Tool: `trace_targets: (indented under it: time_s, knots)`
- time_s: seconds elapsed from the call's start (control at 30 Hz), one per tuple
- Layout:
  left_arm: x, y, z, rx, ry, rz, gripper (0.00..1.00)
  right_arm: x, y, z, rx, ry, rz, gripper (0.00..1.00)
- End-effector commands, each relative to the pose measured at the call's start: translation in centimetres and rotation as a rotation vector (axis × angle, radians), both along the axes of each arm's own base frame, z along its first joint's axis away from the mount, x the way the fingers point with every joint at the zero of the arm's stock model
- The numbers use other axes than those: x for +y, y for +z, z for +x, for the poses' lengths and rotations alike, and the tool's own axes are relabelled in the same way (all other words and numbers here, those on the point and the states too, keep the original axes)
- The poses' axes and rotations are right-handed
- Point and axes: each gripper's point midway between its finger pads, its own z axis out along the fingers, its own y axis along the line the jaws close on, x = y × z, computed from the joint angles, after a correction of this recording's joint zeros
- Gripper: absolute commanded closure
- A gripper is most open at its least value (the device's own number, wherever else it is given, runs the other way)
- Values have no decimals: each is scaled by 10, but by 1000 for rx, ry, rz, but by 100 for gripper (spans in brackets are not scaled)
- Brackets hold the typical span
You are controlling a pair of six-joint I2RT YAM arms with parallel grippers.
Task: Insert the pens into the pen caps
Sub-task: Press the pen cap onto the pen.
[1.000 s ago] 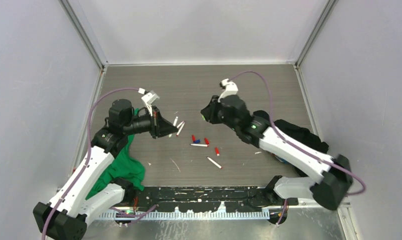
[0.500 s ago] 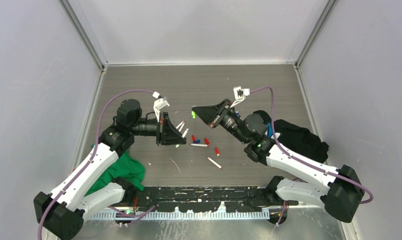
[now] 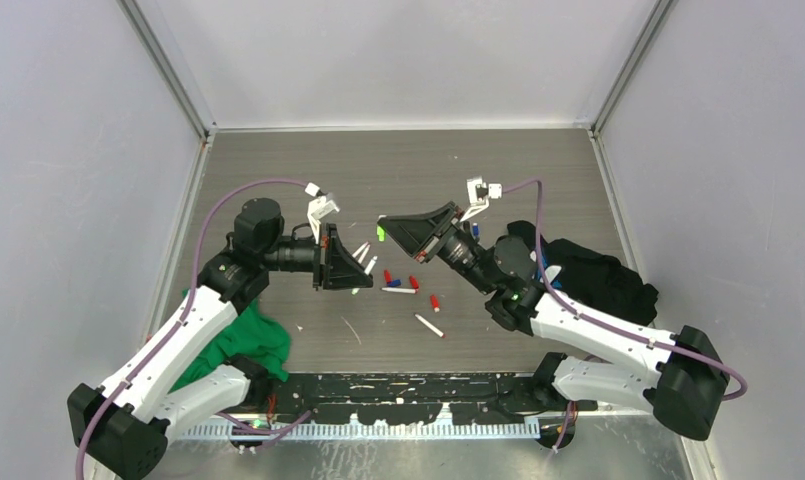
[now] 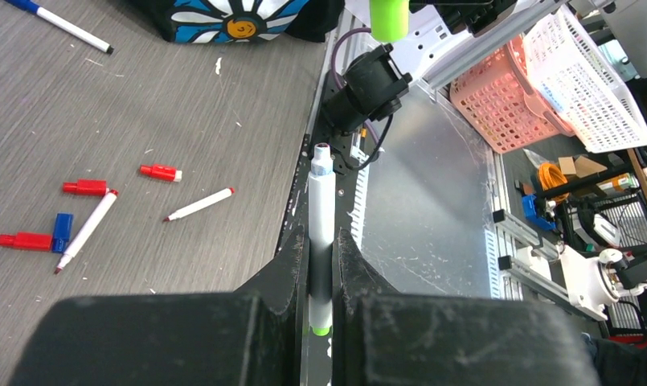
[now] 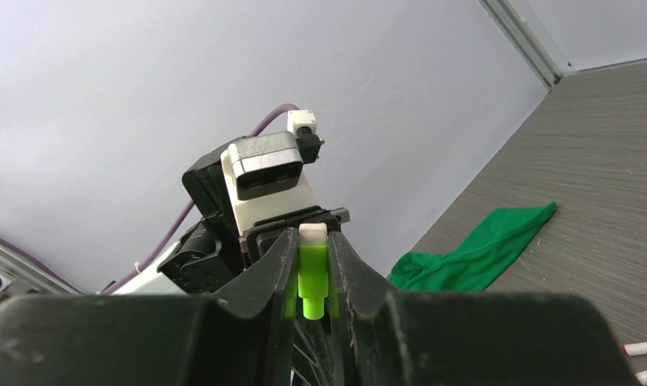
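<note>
**Pen and lime cap held apart above the desk**

The left wrist view shows the left pincer [image 4: 321,240] shut tight on a white pen [image 4: 321,201]. The right wrist view shows the right pincer [image 5: 313,241], barely parted, clamping the lime green cap [image 5: 313,277]. At the left wrist frame's lower left, three red caps [image 4: 85,187], one blue cap [image 4: 62,232] and two loose pens [image 4: 198,204] lie on the desk [image 4: 183,104].
</note>
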Motion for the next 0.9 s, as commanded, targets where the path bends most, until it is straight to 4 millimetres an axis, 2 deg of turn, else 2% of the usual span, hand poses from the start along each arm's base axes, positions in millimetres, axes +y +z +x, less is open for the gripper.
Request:
trace_targets:
  time_s: [0.0, 0.37, 0.87]
  knots:
    - [-1, 15, 1, -65, 5, -34, 100, -1, 8, -1, -29, -19, 27, 100]
    - [1, 16, 3, -84, 28, -33, 100, 5, -8, -5, 5, -10, 2, 99]
    - [1, 18, 2, -92, 27, -39, 100, 10, -11, -4, 3, -13, -9, 99]
